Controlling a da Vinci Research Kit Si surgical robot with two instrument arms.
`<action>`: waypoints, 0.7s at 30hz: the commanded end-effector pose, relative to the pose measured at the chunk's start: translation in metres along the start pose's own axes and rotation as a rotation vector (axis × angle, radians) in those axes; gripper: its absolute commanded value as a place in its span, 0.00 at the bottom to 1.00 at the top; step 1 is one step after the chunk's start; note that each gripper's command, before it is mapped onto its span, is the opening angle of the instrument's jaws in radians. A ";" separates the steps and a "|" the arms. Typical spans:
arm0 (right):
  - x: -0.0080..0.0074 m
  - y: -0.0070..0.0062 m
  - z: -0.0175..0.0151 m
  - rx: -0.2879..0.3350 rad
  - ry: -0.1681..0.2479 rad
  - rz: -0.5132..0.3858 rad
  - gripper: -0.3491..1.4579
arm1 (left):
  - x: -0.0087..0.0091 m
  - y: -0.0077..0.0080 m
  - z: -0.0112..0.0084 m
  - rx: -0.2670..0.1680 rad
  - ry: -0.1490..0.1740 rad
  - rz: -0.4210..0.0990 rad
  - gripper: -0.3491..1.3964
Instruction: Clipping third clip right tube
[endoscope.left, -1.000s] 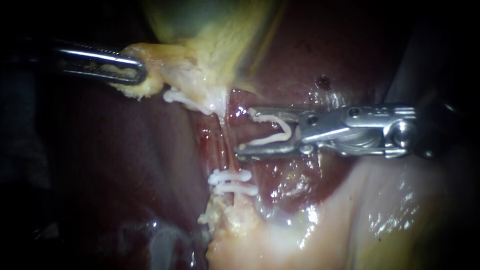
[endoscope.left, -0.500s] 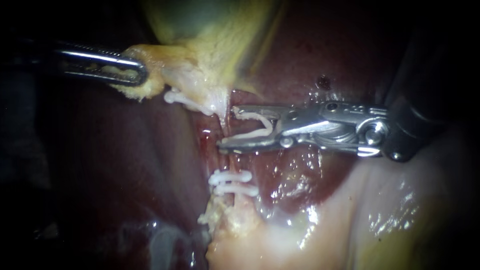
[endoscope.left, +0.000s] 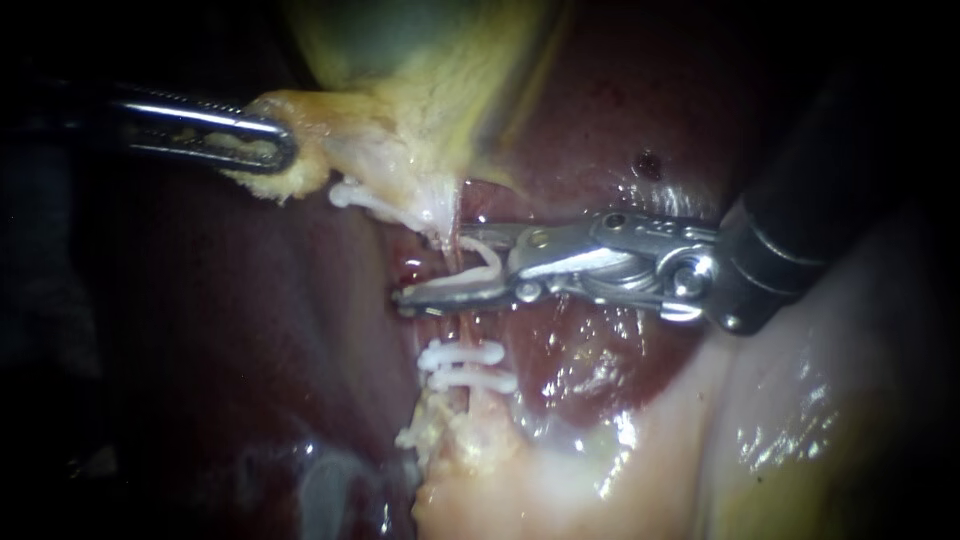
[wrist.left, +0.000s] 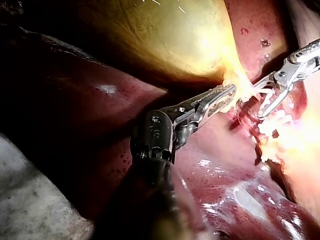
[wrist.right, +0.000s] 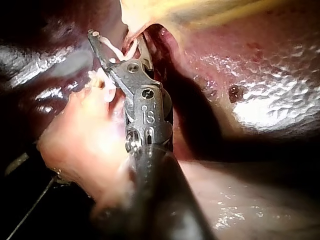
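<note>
My left instrument (endoscope.left: 262, 148) comes in from the left, jaws shut on a yellowish flap of the gallbladder (endoscope.left: 400, 120), holding it up. The thin pink tube (endoscope.left: 463, 325) runs down from that tissue. My right instrument (endoscope.left: 435, 265) reaches in from the right; its jaws stand apart, carrying an open white clip (endoscope.left: 487, 260), and they straddle the tube. Two white clips (endoscope.left: 462, 365) sit closed on the tube just below, and another white clip (endoscope.left: 365, 200) lies higher up. In the right wrist view the clip (wrist.right: 119, 50) shows between the jaws of my right instrument (wrist.right: 117, 41).
Dark red liver (endoscope.left: 600, 110) lies behind and around the tube. Pale glistening tissue (endoscope.left: 780, 400) fills the lower right. In the left wrist view my left instrument (wrist.left: 222, 97) grips below the gallbladder (wrist.left: 165, 35), with my right instrument (wrist.left: 265, 100) beyond it.
My right instrument has slid leftward until its jaws and the clip straddle the tube, and the jaws have narrowed. My left instrument has held still.
</note>
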 end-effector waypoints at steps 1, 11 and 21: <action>0.0000 0.0000 0.0000 0.000 0.004 0.004 0.47 | 0.0000 0.0000 0.0000 -0.001 0.000 0.000 0.00; 0.0011 -0.0013 -0.0002 0.101 0.090 -0.001 0.47 | 0.0000 0.0000 0.0000 -0.001 0.000 0.000 0.00; 0.0037 -0.0037 -0.0009 0.186 0.155 0.001 0.47 | 0.0000 -0.0001 0.0000 -0.001 0.000 0.000 0.00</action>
